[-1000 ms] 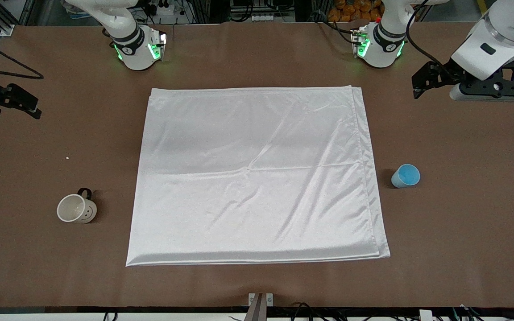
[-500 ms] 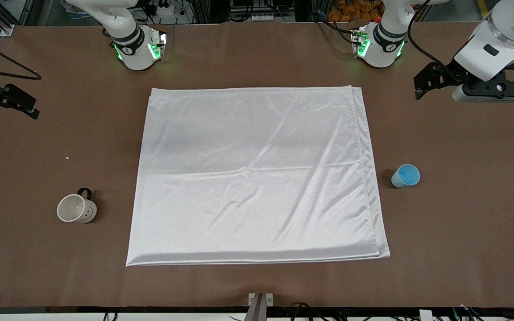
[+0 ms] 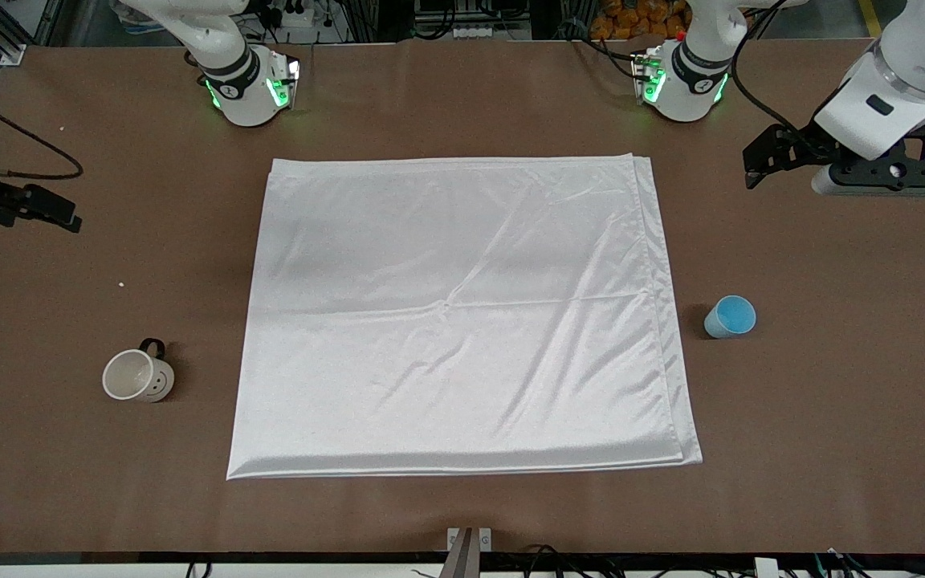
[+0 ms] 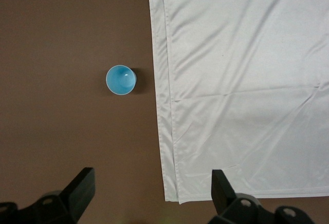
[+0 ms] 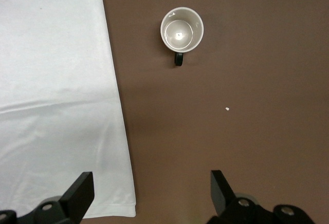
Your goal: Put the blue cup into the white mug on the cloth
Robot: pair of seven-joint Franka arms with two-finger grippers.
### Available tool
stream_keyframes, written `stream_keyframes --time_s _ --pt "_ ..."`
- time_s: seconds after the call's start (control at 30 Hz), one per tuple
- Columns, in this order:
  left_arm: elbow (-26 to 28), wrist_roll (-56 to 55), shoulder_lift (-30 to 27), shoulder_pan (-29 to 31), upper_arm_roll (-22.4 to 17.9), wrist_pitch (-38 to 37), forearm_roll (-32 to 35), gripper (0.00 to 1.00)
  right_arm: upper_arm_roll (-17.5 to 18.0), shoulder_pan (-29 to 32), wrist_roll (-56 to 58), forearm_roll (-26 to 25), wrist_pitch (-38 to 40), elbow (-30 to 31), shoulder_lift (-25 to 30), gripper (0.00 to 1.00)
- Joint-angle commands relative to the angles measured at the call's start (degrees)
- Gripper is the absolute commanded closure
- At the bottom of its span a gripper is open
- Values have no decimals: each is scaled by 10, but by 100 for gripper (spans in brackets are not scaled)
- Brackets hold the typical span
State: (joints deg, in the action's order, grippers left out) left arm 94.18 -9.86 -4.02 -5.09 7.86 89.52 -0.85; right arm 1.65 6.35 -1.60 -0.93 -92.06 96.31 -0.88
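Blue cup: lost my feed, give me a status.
Both hands open, high over bare table. Blue cup and white mug upright beside cloth, at opposite edges, untouched. Nothing in the way.

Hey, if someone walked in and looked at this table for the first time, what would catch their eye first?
The big shiny white cloth spread across the middle of the brown table dominates. Off it stand the blue cup, toward the left arm's end, and the white mug, toward the right arm's end, both upright and empty. The left gripper and right gripper hang open above the bare table at their own ends.
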Motion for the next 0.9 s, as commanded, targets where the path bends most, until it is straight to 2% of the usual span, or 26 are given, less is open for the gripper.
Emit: stream_keyframes --time_s 0.0,0.23,0.5,0.87 --pt "18 -4 5 1 1 29 -5 0 7 10 -1 4 -13 1 -46 0" --pt "71 -4 9 1 1 91 -4 0 7 16 1 5 -30 27 -87 0" --pt "154 -4 14 2 1 201 13 0 7 32 12 4 -106 70 -134 0" --pt "179 -4 74 8 2 280 34 0 8 87 125 6 -222 75 -235 0"
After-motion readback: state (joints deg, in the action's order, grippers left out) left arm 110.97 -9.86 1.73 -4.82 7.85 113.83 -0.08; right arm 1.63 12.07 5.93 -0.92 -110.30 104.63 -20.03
